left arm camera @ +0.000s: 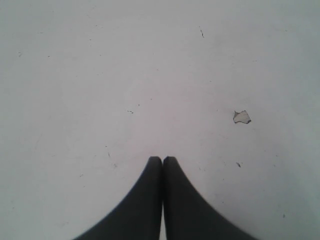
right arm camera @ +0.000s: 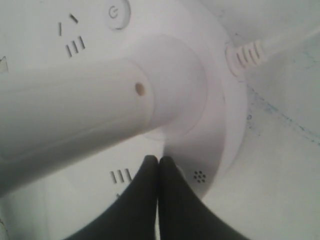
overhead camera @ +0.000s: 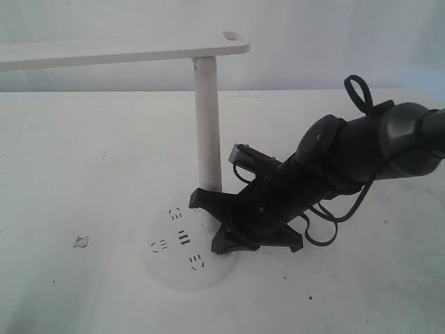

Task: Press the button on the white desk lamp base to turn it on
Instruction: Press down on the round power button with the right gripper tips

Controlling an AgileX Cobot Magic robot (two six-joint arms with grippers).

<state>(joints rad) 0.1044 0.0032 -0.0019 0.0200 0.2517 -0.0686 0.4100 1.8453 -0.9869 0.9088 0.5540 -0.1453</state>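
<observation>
The white desk lamp stands mid-table with its slim pole (overhead camera: 206, 125), long head bar (overhead camera: 125, 52) and round white base (overhead camera: 182, 268) showing dark socket slots. My right gripper (overhead camera: 197, 198) reaches in from the right, shut with nothing in it, tips down at the foot of the pole. In the right wrist view the shut tips (right arm camera: 158, 160) rest over the base top (right arm camera: 220, 115) beside the pole (right arm camera: 75, 110). A round button with a power symbol (right arm camera: 119, 12) lies on the far side of the pole from the tips. My left gripper (left arm camera: 162, 160) is shut over bare table.
A white power cable (right arm camera: 260, 47) leaves the base rim. A small cluster of holes (right arm camera: 199, 175) sits close to my right fingertips. A chipped spot (overhead camera: 81, 241) marks the white table left of the lamp, and the same chip (left arm camera: 241, 117) shows near my left gripper.
</observation>
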